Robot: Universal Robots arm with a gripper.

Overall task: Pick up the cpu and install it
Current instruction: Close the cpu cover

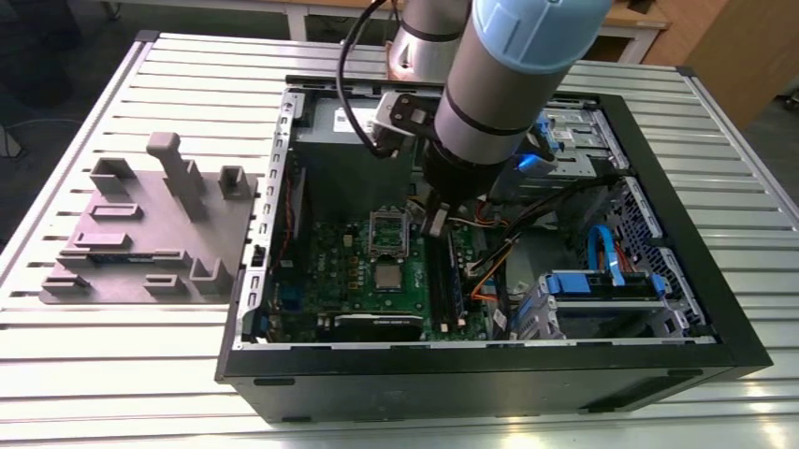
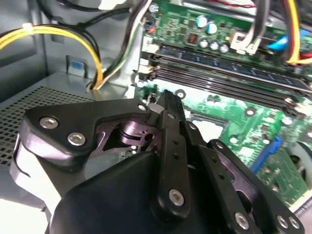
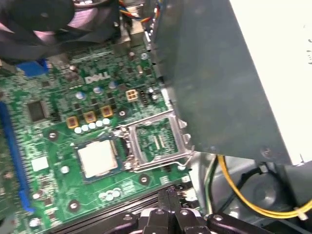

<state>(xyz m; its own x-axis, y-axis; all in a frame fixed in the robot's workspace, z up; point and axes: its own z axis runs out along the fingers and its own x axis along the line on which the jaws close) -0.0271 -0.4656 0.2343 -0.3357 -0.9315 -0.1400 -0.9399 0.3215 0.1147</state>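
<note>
The cpu (image 1: 389, 276) is a small silvery square lying flat in its socket on the green motherboard (image 1: 343, 257) inside the open computer case (image 1: 699, 281). In the first wrist view the cpu (image 3: 97, 158) sits beside the socket's metal retention frame (image 3: 157, 141), which is flipped open. A pale corner of the cpu (image 2: 208, 129) shows past the black fingers in the second wrist view. My gripper (image 1: 435, 223) hangs over the board by the memory slots (image 2: 219, 73), just to the exterior view's right of the open frame. Its fingertips (image 3: 169, 194) are together with nothing between them.
A grey power supply box (image 3: 219, 73) stands close beside the socket. Yellow cables (image 3: 243, 195) and orange and blue cables (image 1: 500, 267) run along the case. A drive cage (image 1: 605, 299) fills the exterior view's right. A grey fixture block (image 1: 150, 224) sits on the slatted table (image 1: 125, 374) outside the case.
</note>
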